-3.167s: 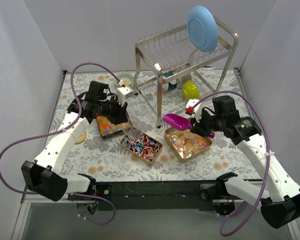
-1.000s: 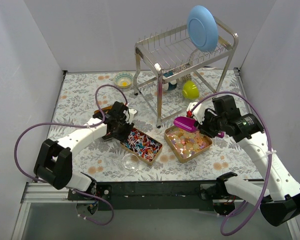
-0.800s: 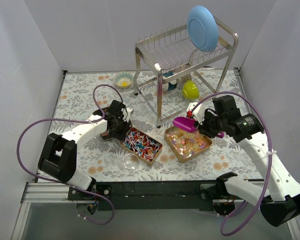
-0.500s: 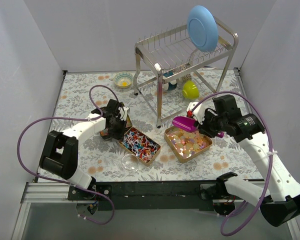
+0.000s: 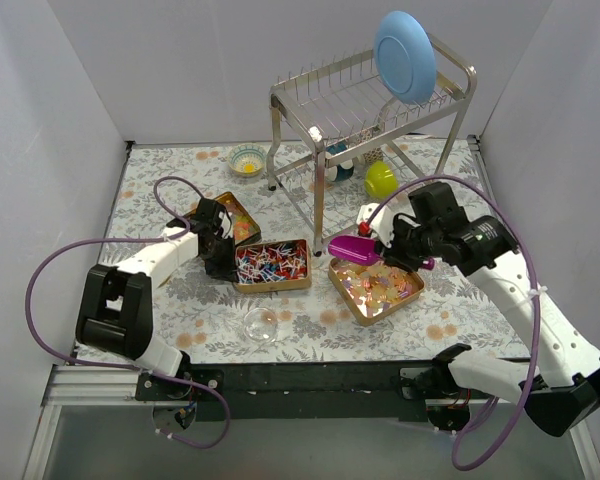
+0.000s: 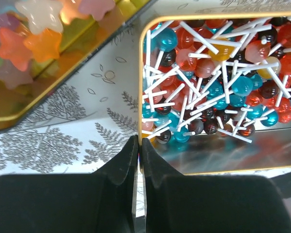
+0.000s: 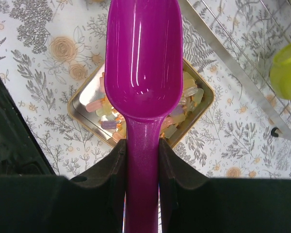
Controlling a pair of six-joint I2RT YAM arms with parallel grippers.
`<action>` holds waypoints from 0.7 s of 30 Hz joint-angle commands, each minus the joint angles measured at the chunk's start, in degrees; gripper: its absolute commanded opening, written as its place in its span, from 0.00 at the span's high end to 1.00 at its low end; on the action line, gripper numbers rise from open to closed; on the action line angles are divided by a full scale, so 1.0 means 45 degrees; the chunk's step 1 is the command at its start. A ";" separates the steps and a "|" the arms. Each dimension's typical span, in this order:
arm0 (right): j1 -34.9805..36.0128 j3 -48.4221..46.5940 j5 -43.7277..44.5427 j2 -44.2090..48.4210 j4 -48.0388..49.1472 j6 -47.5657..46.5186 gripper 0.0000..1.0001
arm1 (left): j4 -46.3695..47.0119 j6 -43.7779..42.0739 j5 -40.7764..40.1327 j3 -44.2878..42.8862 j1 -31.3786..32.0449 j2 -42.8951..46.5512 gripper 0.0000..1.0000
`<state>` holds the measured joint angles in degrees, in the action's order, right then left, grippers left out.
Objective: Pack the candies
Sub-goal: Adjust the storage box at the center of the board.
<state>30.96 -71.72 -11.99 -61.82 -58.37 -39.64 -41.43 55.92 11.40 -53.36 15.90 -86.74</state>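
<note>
Red and blue candies on white sticks (image 5: 270, 262) fill a gold tray whose left rim (image 6: 140, 104) my left gripper (image 5: 223, 266) pinches shut, seen in the left wrist view (image 6: 139, 141). Orange, yellow and pink gummy candies (image 5: 236, 214) lie in a second gold tray just behind it, also in the left wrist view (image 6: 36, 29). My right gripper (image 5: 385, 246) is shut on the handle of an empty purple scoop (image 5: 350, 247), held above a third tray of translucent yellow-pink candies (image 5: 378, 287). The right wrist view shows the gripper (image 7: 142, 148), scoop (image 7: 143, 58) and those candies (image 7: 186, 99).
A small clear bowl (image 5: 261, 322) sits near the front, before the stick-candy tray. A metal dish rack (image 5: 365, 110) with a blue plate (image 5: 405, 55) stands at the back, a green cup (image 5: 381, 179) beneath it. A small patterned bowl (image 5: 246, 158) is at the back left.
My left gripper has come down on the stick-candy tray's rim and turned and dragged it backward. The right arm has shifted the scoop slightly left.
</note>
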 commanded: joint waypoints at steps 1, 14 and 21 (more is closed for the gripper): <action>0.0970 -0.0837 0.0378 -0.0381 -0.0232 -0.0643 0.99 | -0.0090 0.0601 0.1216 0.0179 0.0002 0.0642 1.00; 0.4211 -0.2341 0.2507 -0.2667 0.0022 -0.1367 0.99 | -0.0910 0.0289 0.1940 0.0277 0.0021 0.1813 0.52; 0.5814 -0.4772 0.5706 -0.5007 -0.0990 -0.1349 0.99 | -0.1282 0.0620 0.0417 0.0120 -0.0641 0.2830 0.44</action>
<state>53.84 -82.48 3.84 -78.61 -60.51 -45.39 -46.04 57.93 16.67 -52.84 15.33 -77.25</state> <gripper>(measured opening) 0.328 0.560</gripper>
